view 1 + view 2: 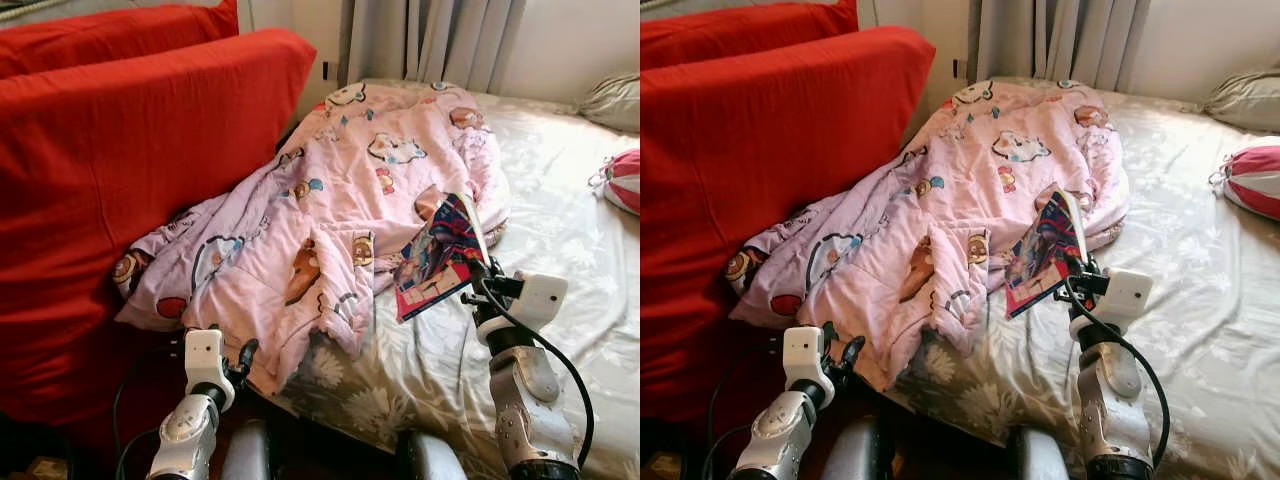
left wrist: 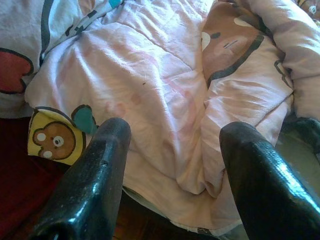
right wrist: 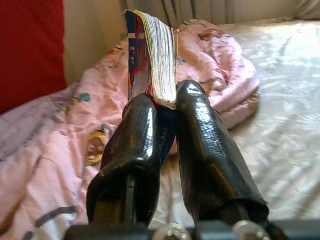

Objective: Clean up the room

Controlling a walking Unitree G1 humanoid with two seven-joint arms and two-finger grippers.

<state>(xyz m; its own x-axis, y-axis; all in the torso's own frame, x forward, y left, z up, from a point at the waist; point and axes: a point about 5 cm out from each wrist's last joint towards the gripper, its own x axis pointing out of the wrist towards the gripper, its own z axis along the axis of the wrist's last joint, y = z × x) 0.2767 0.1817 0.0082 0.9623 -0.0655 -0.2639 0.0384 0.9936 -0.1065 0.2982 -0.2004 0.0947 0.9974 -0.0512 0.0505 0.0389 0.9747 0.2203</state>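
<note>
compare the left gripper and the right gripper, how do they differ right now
The left gripper is open and holds nothing; the right gripper is shut on a book. The left sits low at the pink quilt edge; the right is raised over the bed. Both have black fingers.

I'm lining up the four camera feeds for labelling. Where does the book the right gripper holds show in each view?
Left eye view: book right of centre, above the right gripper, against the pink quilt.
Right eye view: book near centre.
Left wrist view: not in it; the open left gripper faces the quilt.
Right wrist view: book upright, clamped between the fingers.
Shared landmark: the pink quilt.
</note>
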